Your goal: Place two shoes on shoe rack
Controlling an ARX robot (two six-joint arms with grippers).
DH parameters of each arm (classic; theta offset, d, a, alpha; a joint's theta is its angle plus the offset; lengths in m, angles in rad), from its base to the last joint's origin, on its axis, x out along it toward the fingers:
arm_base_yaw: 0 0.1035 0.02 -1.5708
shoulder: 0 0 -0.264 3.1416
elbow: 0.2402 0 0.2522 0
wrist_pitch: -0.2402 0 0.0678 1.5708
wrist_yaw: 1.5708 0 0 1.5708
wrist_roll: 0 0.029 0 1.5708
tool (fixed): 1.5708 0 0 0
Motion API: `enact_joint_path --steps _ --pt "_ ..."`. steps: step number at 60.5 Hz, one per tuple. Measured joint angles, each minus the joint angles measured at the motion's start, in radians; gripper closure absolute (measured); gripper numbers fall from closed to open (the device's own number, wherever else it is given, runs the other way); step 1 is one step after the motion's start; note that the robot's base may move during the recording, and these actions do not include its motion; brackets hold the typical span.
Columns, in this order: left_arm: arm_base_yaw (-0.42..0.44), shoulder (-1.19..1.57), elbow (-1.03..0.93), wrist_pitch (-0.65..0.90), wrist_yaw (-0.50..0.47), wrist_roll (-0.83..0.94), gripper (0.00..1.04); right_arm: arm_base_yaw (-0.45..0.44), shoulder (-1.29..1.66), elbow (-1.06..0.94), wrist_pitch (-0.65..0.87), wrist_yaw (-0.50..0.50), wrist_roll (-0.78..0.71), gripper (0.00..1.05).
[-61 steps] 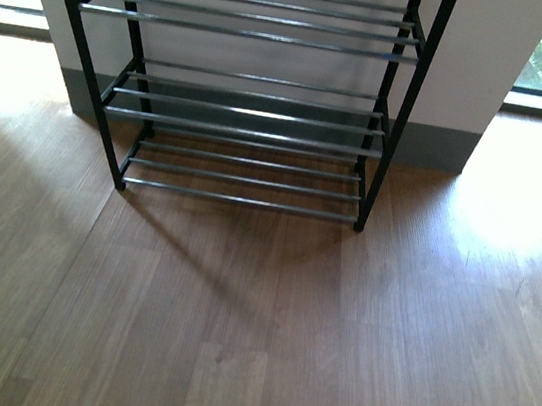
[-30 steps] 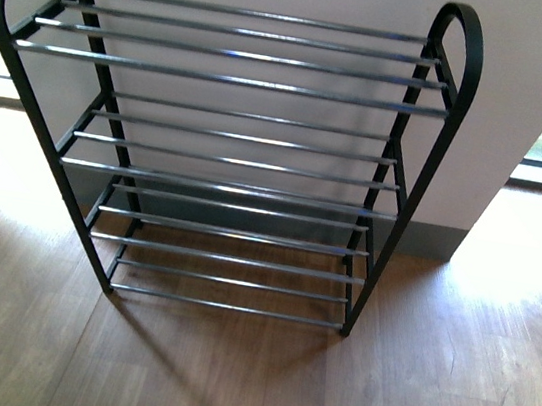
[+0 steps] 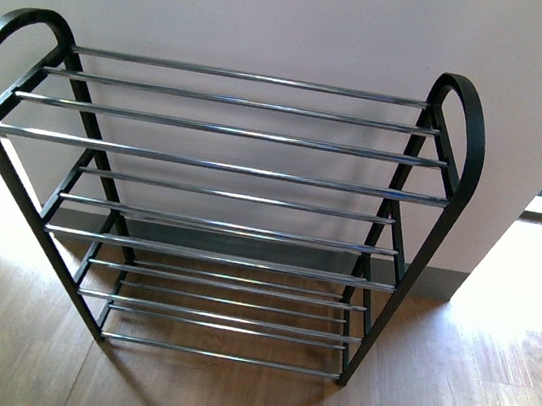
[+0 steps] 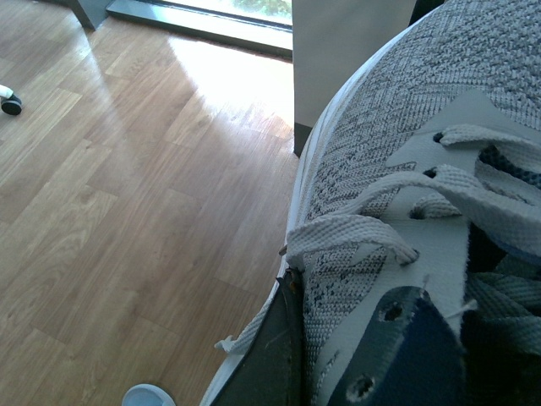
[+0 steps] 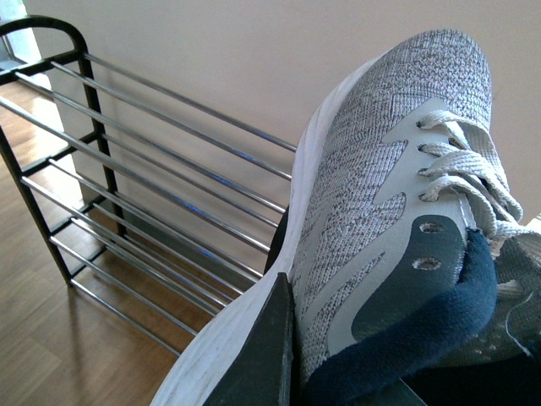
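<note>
The shoe rack (image 3: 218, 165) stood on the wooden floor (image 3: 486, 395), its back against the pale wall (image 3: 278, 12). Its black frame rose into rounded arches at both ends, and four tiers of thin silver bars ran between them. Every tier in the front view was bare, and neither arm showed there.

The left hand (image 4: 283, 359) gripped the left-hand sneaker (image 4: 380, 152) and held it clear of the floor. One dark finger (image 4: 266, 368) pressed against the shoe's white sole, while the other finger was hidden. The grey knit upper, flat grey laces and navy tongue filled the right-hand part of the left wrist view. Beyond the toe lay sunlit floorboards and the foot of a wall corner (image 4: 338, 51).

The right hand (image 5: 279, 359) was closed on the right-hand sneaker (image 5: 372, 194) in the same way, a dark finger (image 5: 262, 364) flat against the white sole, with the navy collar just beside it. That shoe hung in the air near the rack, toe raised toward the wall, apart from the bars.
</note>
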Motion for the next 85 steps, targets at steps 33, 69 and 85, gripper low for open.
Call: enact_joint_path --steps 33,69,85 --pt "0.000 0.000 0.000 0.000 -0.002 0.000 1.03 0.110 0.149 0.045 0.171 0.105 0.218 1.03" --pt "0.000 0.000 0.000 0.000 0.000 0.000 1.03 0.546 0.985 0.586 0.204 0.538 0.399 1.03" --pt "0.000 0.000 0.000 0.000 0.000 0.000 1.03 0.602 1.109 0.650 0.244 0.550 0.318 1.03"
